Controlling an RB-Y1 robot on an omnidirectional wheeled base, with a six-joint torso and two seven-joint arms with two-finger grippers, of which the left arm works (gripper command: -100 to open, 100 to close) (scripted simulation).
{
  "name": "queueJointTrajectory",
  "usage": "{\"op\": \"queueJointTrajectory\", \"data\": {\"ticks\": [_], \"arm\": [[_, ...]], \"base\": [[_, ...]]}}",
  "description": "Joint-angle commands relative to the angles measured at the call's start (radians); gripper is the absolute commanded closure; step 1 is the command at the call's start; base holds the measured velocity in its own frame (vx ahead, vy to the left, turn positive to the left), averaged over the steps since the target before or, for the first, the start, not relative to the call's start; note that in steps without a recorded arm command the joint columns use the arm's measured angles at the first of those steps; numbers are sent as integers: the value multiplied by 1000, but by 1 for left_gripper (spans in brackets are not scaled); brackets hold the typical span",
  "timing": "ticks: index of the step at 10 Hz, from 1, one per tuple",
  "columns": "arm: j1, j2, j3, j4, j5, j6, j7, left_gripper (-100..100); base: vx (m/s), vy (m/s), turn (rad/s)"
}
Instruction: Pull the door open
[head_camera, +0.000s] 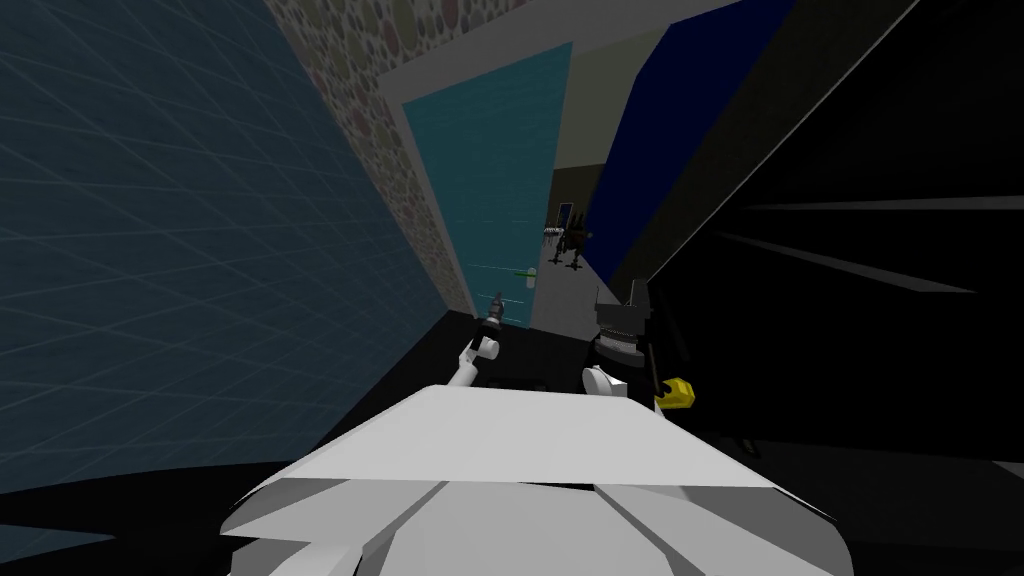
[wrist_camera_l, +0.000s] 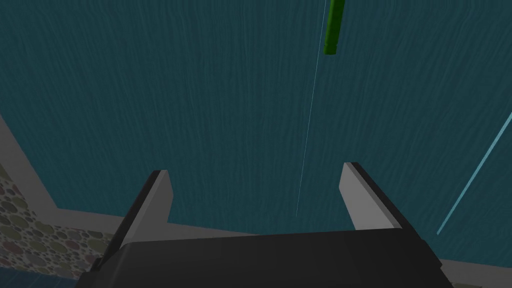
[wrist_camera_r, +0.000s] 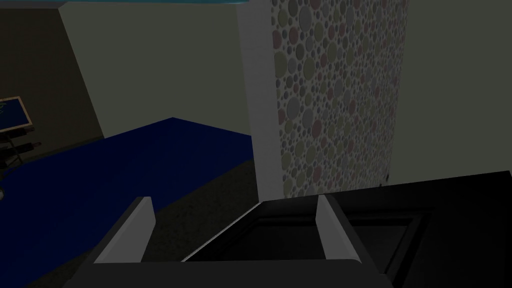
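Note:
The teal door stands ahead at the end of a narrow passage, with a small green handle near its right edge. My left gripper reaches toward the door, just below and left of the handle. In the left wrist view the door lies close beyond the open left gripper, and the green handle sits farther out past the fingertips, apart from them. Nothing is between those fingers. My right gripper hangs open to the right, holding nothing.
A dotted-pattern wall and a dark blue tiled wall close in on the left. A deep blue wall and a black panelled surface stand on the right. Right of the door's edge, a gap shows dark furniture beyond.

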Motion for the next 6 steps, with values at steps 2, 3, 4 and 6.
{"op": "queueJointTrajectory", "data": {"ticks": [2, 3, 4, 6], "arm": [[-28, -5, -20, 49, 16, 4, -11, -100], [-38, -8, -27, 68, 21, 5, -15, -100], [-48, -12, -34, 85, 26, 7, -19, -100], [-67, -19, -48, 120, 36, 9, -28, -100]], "base": [[81, -9, 38], [87, -3, 39], [101, -8, 55], [86, -17, 45]]}}
